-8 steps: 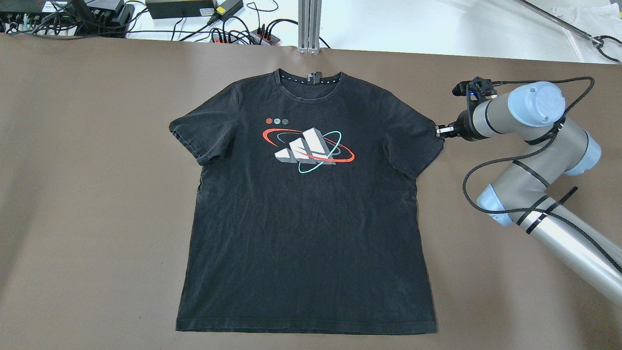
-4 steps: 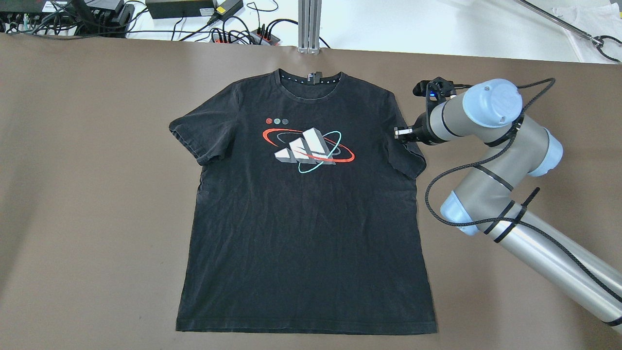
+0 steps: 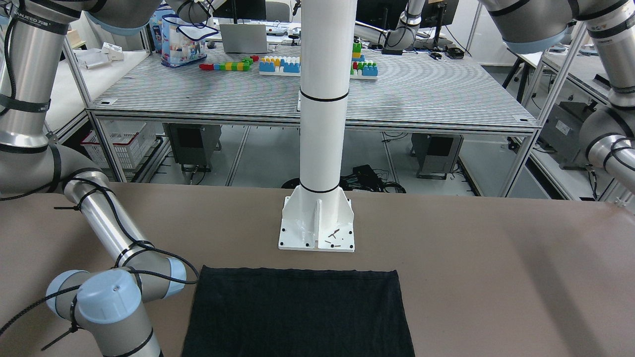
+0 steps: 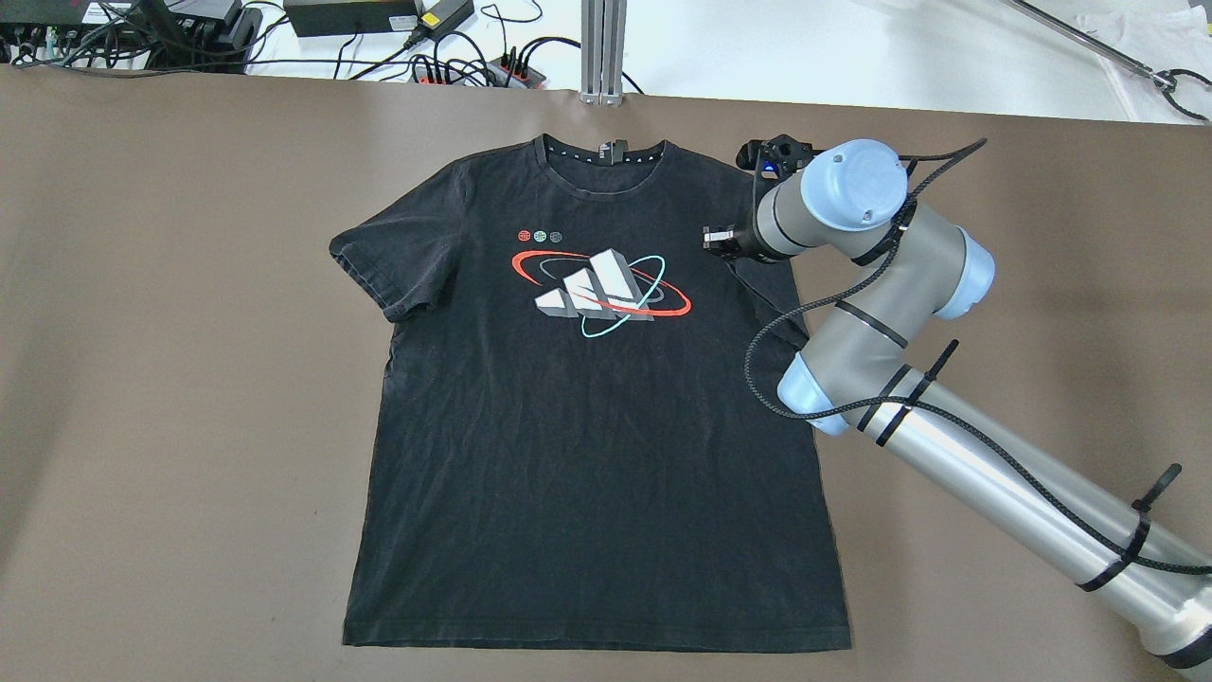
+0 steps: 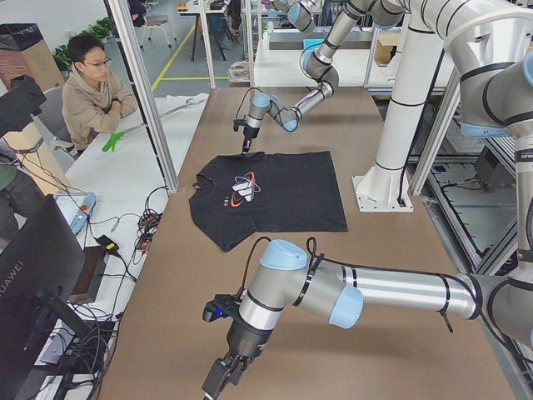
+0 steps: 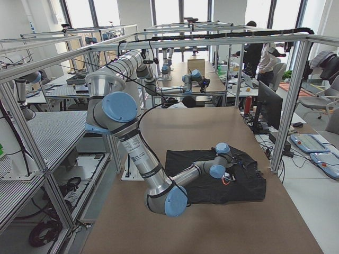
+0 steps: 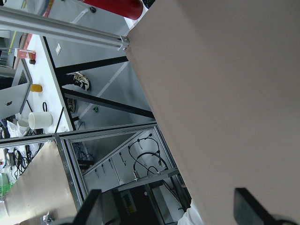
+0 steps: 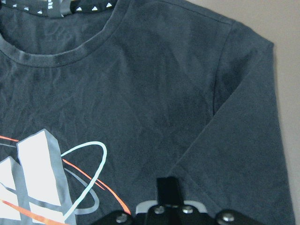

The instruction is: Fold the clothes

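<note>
Right hand [image 4: 710,237] moved inward, shut narrow, seemingly pinching the one black shirt [image 4: 587,426].

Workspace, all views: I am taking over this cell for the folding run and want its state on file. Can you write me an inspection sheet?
Surface: brown table, smooth covering.
Job's things: black T-shirt flat, print up, collar at the far edge.
Clutter: small dark bits on the white pillar's base plate.
Grippers: right gripper fingers closed, apparently pinching the sleeve; left gripper open, over the table, off the shirt.
Cables: black cable loops from the right arm above the shirt; power strips beyond the far edge.
Surroundings: seated person at a side bench; toy blocks on the bench behind.
</note>
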Controlling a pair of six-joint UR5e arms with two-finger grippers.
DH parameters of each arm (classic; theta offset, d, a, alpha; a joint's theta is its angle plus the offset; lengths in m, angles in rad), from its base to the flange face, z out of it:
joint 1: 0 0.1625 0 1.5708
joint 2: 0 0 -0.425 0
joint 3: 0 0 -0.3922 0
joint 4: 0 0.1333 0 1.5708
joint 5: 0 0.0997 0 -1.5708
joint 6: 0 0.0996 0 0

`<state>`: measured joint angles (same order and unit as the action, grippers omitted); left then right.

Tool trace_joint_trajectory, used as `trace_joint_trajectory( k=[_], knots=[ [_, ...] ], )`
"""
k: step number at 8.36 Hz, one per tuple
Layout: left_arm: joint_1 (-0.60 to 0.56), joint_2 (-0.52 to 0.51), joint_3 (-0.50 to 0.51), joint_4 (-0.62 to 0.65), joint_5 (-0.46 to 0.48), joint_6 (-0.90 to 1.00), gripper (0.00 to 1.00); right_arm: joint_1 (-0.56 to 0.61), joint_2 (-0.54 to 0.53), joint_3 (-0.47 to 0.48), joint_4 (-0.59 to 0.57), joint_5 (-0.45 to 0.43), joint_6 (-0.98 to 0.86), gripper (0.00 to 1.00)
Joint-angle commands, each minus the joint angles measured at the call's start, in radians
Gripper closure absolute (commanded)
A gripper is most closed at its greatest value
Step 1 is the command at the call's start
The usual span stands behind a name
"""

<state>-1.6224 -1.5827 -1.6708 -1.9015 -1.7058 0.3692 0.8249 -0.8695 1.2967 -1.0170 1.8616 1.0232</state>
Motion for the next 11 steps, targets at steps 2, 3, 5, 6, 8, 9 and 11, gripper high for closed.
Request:
trace_joint_trajectory(
  k=[2, 3, 5, 6, 8, 9, 11],
  knots=[
    [0.001, 0.000, -0.001, 0.002, -0.006, -0.021, 0.00, -0.023, 0.015, -0.019, 0.006, -0.045, 0.029, 0.57],
    [0.006, -0.006, 0.000, 0.005, -0.096, -0.022, 0.00, -0.032, 0.010, -0.017, 0.008, -0.073, 0.031, 0.05],
    [0.126, -0.055, 0.003, 0.007, -0.343, -0.307, 0.00, -0.040, 0.012, -0.016, 0.008, -0.090, 0.032, 0.05],
    [0.195, -0.098, 0.005, 0.002, -0.433, -0.472, 0.00, -0.040, 0.010, -0.008, 0.008, -0.090, 0.040, 0.05],
    [0.377, -0.201, 0.017, -0.005, -0.528, -0.774, 0.01, -0.041, -0.019, 0.033, 0.009, -0.090, 0.043, 0.05],
    [0.460, -0.283, 0.085, -0.040, -0.525, -0.849, 0.04, -0.049, -0.025, 0.045, 0.009, -0.088, 0.066, 0.06],
    [0.524, -0.383, 0.252, -0.173, -0.525, -0.881, 0.18, -0.052, -0.026, 0.053, 0.009, -0.088, 0.080, 0.06]
  ],
)
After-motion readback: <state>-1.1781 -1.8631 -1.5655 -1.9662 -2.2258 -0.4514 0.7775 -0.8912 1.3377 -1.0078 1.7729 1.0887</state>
